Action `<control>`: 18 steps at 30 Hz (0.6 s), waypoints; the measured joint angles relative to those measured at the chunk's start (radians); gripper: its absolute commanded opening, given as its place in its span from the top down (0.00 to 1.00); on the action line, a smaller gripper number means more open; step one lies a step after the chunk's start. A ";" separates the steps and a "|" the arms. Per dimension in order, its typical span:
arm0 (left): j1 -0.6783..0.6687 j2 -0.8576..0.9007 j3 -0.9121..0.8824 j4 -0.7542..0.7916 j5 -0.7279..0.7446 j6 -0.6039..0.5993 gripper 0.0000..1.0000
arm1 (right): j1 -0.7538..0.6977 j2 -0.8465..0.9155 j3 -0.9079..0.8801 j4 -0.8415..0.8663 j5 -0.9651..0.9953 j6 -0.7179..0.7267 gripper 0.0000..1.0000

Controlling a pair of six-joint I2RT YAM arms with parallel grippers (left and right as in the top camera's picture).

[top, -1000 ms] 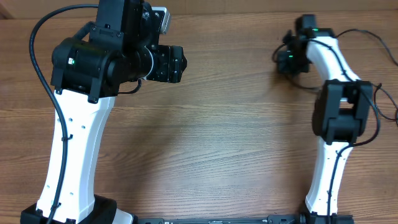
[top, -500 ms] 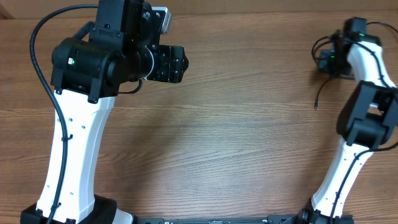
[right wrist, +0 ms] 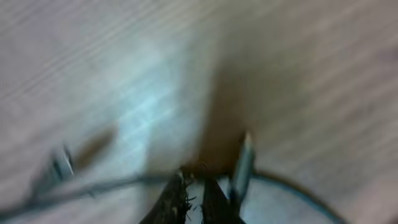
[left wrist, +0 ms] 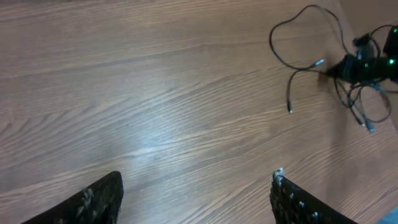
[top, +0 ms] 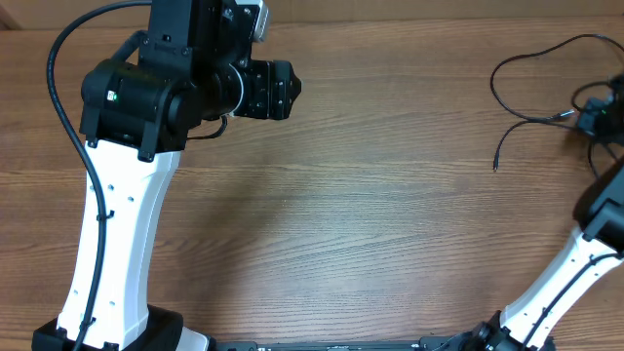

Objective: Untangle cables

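Cables point(top: 492, 83) pinched in right claw point(right wrist: 194, 196), arm outstretched | left claw point(left wrist: 198, 182) spread, aloft

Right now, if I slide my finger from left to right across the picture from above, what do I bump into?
White-and-black left robot arm → left arm's black tool → bare brown wooden table → thin black cables with metal tips → right arm's black tool at the edge.

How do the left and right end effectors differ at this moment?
The left end effector is wide open and empty; the right end effector is closed on the cables. The left one hangs over bare wood far from them; the right sits among them at the table's right edge. Both are black.
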 measured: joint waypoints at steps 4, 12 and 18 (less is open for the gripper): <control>-0.010 0.000 0.000 0.007 -0.001 -0.003 0.28 | -0.006 0.000 0.019 -0.085 -0.082 -0.026 0.69; -0.058 -0.003 0.003 0.014 -0.102 -0.004 0.25 | 0.148 -0.106 0.154 -0.179 -0.249 -0.039 0.47; -0.058 -0.037 0.072 0.014 -0.161 -0.017 0.05 | 0.314 -0.435 0.256 -0.209 -0.292 -0.038 0.26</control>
